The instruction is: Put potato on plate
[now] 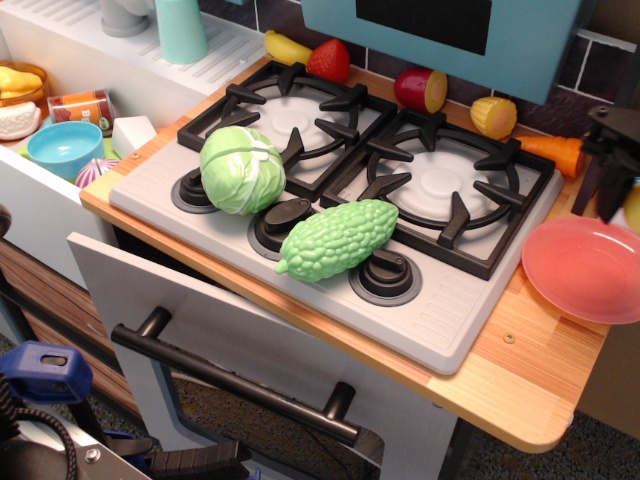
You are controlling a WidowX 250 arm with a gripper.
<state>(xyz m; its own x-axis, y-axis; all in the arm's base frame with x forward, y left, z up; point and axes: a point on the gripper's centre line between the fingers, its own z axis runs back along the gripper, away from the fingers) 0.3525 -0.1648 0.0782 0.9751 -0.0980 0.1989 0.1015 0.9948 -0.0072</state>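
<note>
The salmon-pink plate (583,270) lies flat on the wooden counter at the right, beside the stove. My gripper (624,200) hangs at the right edge of the view, just above the plate's far rim, and is mostly cut off. One dark finger (608,190) shows. Beside it, a sliver of the pale-yellow potato (634,208) shows at the frame edge, held between the jaws above the plate. The rest of the potato is out of view.
A green cabbage (241,168) and a bumpy green gourd (338,238) lie on the stove (470,300) front. A dark-red halved piece (421,90), corn (493,116) and a carrot (553,150) sit behind the burners. A light-blue bowl (64,148) is in the sink at left.
</note>
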